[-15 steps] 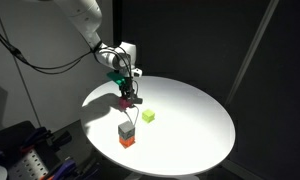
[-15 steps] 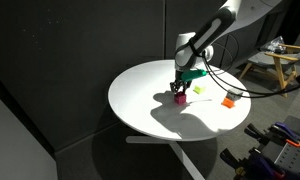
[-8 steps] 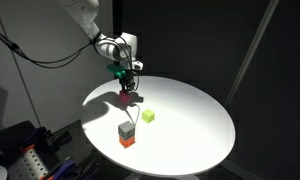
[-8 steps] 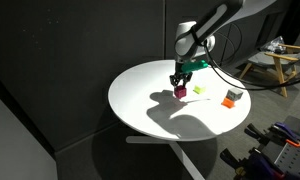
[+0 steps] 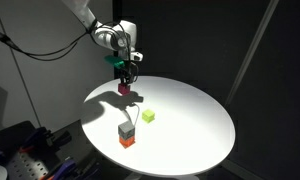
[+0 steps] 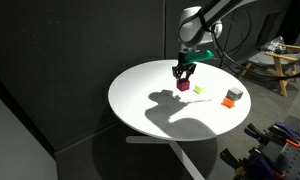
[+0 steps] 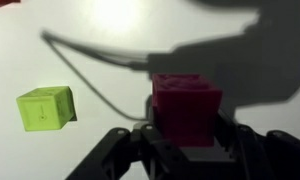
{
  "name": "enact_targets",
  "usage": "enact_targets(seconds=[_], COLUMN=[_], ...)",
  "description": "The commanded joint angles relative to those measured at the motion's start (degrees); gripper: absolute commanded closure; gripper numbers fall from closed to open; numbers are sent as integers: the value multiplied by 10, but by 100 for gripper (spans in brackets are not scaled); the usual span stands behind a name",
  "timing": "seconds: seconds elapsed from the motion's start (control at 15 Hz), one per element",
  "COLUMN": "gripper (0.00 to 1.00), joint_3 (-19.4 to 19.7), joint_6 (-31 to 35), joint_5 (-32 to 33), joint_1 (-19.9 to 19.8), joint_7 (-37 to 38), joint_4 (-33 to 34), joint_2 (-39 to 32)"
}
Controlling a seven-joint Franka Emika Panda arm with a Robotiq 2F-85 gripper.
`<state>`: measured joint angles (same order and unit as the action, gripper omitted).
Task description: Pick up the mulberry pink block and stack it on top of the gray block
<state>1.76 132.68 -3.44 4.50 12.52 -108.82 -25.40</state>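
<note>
My gripper (image 5: 125, 82) is shut on the mulberry pink block (image 5: 124, 88) and holds it in the air above the round white table (image 5: 190, 120). It also shows in an exterior view (image 6: 182, 85) and fills the wrist view (image 7: 186, 108) between my black fingers (image 7: 186, 140). The gray block (image 5: 126, 128) sits on top of an orange-red block (image 5: 126, 141) near the table's edge; this stack also shows in an exterior view (image 6: 230, 96). The gripper is away from the stack, over the table's other side.
A yellow-green block (image 5: 148, 116) lies on the table between the gripper and the stack, also seen in the wrist view (image 7: 46, 107). Dark curtains surround the table. The thin shadow of a cable crosses the table in the wrist view (image 7: 100, 68).
My gripper has risen with the mulberry pink block, lifting it from the table surface to well above it.
</note>
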Motion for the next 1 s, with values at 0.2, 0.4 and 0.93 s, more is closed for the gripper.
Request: enact_targets(seconds=[0.2, 0.4, 0.93], gripper=[70, 70, 70], joint_3=[6, 10, 26], joint_6=[-1, 0, 7], joint_5=[7, 8, 5], joint_1=[-16, -26, -59], joint_7=[2, 3, 3], joint_4=[-98, -130, -176], joint_2=[104, 136, 189])
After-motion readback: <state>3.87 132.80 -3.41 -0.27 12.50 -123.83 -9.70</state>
